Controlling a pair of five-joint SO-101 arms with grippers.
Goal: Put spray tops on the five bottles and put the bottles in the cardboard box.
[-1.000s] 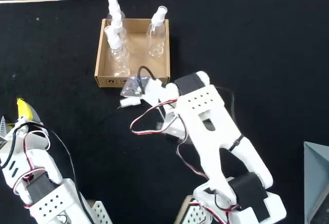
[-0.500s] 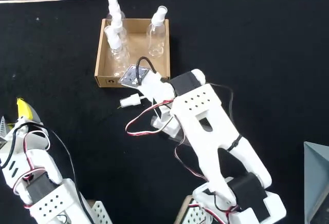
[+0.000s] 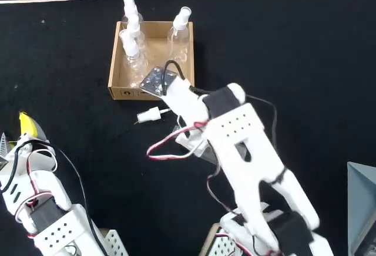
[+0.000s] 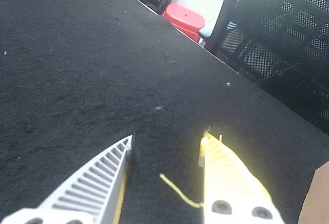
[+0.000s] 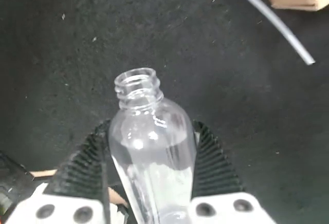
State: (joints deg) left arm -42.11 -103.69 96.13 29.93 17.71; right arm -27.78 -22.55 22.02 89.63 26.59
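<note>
bottle [image 5: 149,147]: you have the uncapped one clamped in the right claw [image 5: 151,127], with its open threaded neck poking out past the fingertips and over the tabletop [image 3: 294,50].
spray top [image 3: 149,115]: it lies on its side on the tabletop, just in front of the cardboard box [image 3: 117,83] and close beside your right arm [image 3: 247,144]. its thin tube [image 5: 270,21] rests on the cloth.
cardboard box: four capped bottles [image 3: 137,62] stand upright inside, three along one side and one at the other.
left claw [image 4: 167,142]: released, with the fingers spread, low over the tabletop at your near left and well apart from the box.
</note>
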